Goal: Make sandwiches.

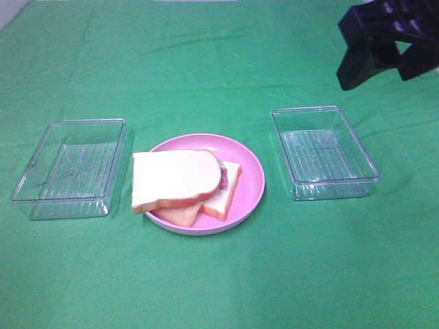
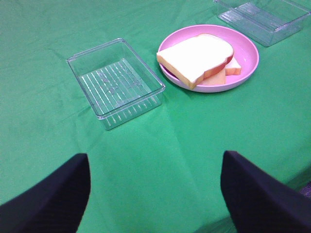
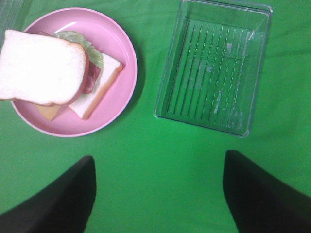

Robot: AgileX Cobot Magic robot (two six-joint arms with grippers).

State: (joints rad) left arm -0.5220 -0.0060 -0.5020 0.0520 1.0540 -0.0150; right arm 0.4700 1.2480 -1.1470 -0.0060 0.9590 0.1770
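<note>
The sandwich (image 1: 180,182) lies stacked on the round pink plate (image 1: 252,179) at the table's middle: a white top bread slice hanging over the plate's left rim, pink bacon and green lettuce (image 3: 90,51) under it, yellow cheese (image 3: 48,112) and a bottom bread slice (image 3: 99,85). It also shows in the left wrist view (image 2: 197,58). My right gripper (image 1: 384,51) hangs open and empty high at the back right, above the right tray; its fingers (image 3: 262,194) are wide apart. My left gripper (image 2: 155,194) is open and empty over the cloth, out of the high view.
A clear plastic tray (image 1: 70,168) stands left of the plate and another (image 1: 322,151) right of it; both hold nothing. They also show in the wrist views (image 2: 116,82) (image 3: 214,65). A green cloth (image 1: 219,274) covers the table.
</note>
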